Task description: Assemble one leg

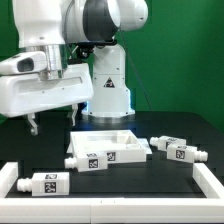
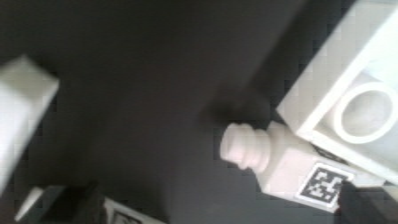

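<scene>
Left leg point(image 1: 45, 183): lay on the bench point(image 1: 150, 190), apart from the other parts.
Jaws: spread, empty, high over the bench.
Tabletop point(image 1: 110, 148): centre.
Right-hand leg point(image 1: 185, 153): near the tabletop.
Grasp advice: probably best taken squarely across a leg's middle.

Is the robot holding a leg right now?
No, the end effector is empty, and a leg lies on the table.

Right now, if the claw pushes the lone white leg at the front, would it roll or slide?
Probably stiff: the leg looks like one solid white piece. It would likely slide more than roll, since its tagged body seems to show flat faces. Lying flat on the table, it seems unlikely to tip.
</scene>
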{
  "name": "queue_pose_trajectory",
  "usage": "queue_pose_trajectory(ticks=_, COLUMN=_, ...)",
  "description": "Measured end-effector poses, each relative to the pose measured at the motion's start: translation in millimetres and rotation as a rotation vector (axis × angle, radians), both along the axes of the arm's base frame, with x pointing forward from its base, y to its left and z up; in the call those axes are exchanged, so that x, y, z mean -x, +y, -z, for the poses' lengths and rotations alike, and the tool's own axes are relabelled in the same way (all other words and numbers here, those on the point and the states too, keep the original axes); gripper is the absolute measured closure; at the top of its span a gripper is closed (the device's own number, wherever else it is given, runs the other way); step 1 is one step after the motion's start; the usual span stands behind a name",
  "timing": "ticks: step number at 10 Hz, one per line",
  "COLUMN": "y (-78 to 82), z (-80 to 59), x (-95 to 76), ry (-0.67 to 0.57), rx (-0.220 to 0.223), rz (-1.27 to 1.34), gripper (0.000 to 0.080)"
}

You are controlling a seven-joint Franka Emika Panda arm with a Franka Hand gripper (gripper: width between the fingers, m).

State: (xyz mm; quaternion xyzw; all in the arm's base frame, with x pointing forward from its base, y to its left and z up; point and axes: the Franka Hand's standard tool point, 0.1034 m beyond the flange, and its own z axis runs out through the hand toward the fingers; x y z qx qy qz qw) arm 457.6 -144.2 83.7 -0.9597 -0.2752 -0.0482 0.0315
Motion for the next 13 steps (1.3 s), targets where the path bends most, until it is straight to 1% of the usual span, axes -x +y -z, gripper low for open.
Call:
queue_pose_trajectory(ticks=1, y=0.9, z=-0.4, x=19.0, ry=-0.020, rx=0.005, rz=0.184, gripper=0.0151)
queue_pose_trajectory(ticks=2, y=2.2, z=3.6, x=32.4, ry=-0.006, rx=-0.006, rz=0.284, gripper=0.0151)
queue_pose_trajectory(ticks=3, y=-1.0, z=4.7, x=31.8, ry=0.008, rx=-0.029, rz=0.357, gripper=0.0151)
queue_pose_trajectory(ticks=5, y=0.1, z=4.8, x=31.2, ry=0.008, rx=-0.029, rz=0.358, gripper=0.0150)
queue_pose_trajectory(ticks=6, y=3.3, z=5.6, x=31.5, ry=0.012, rx=-0.030, rz=0.389, gripper=0.0151)
queue_pose_trajectory(ticks=7, y=20.4, z=10.2, x=34.9, ry=0.033, rx=-0.030, rz=0.447, gripper=0.0151)
queue_pose_trajectory(ticks=8, y=35.0, z=20.1, x=40.2, ry=0.055, rx=-0.033, rz=0.482, gripper=0.0151)
queue_pose_trajectory(ticks=10, y=29.5, z=48.4, x=50.7, ry=0.025, rx=-0.022, rz=0.508, gripper=0.0151)
queue_pose_trajectory(ticks=12, y=30.8, z=46.7, x=49.6, ry=0.034, rx=-0.026, rz=0.503, gripper=0.0150)
queue_pose_trajectory(ticks=13, y=31.4, z=48.6, x=50.7, ry=0.038, rx=-0.026, rz=0.503, gripper=0.0151)
